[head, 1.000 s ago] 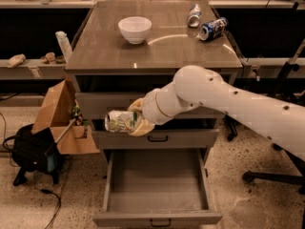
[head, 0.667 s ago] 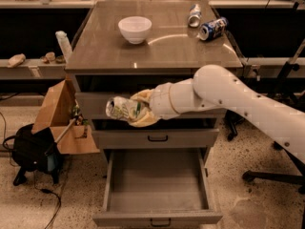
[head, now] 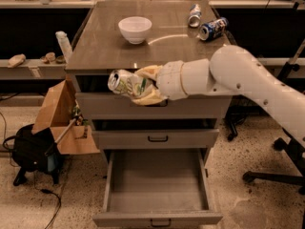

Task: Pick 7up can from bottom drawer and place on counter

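Camera view: the gripper (head: 141,86) hangs in front of the counter (head: 105,46) edge, its 2 yellowish fingers (head: 148,72) closed around the 7up can (head: 121,81). The can lies sideways in the grip, top end facing left; green markings show, but no lettering can be read. Below, the bottom drawer (head: 157,219) stands pulled out. A white bowl (head: 135,29), a blue can (head: 213,28) and a silver can (head: 194,15) sit on the counter, labels unreadable.

My one camera looks down from high in front on the counter (head: 109,46) and open bottom drawer (head: 157,219). The gripper (head: 143,86) sits mid-view at the counter's front edge, gripping the 7up can (head: 125,83).
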Controlling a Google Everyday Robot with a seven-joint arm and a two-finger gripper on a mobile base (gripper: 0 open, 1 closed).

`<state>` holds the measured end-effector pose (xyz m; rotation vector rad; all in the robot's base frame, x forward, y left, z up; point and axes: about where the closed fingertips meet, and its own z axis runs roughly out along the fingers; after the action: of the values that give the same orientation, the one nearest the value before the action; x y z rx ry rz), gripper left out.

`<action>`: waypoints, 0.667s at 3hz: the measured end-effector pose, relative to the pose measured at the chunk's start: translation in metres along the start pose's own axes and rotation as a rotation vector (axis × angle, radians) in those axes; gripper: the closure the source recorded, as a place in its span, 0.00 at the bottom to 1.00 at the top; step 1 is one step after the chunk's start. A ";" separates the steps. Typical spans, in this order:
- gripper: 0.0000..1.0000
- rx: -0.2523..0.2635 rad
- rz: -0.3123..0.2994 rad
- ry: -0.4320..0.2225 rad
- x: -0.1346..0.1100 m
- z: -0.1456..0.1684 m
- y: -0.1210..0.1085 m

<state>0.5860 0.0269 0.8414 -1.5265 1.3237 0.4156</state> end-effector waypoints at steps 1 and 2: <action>1.00 0.027 -0.031 0.027 -0.012 -0.007 -0.030; 1.00 0.044 -0.035 0.052 -0.014 -0.006 -0.057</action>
<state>0.6290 0.0219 0.8810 -1.5310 1.3362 0.3245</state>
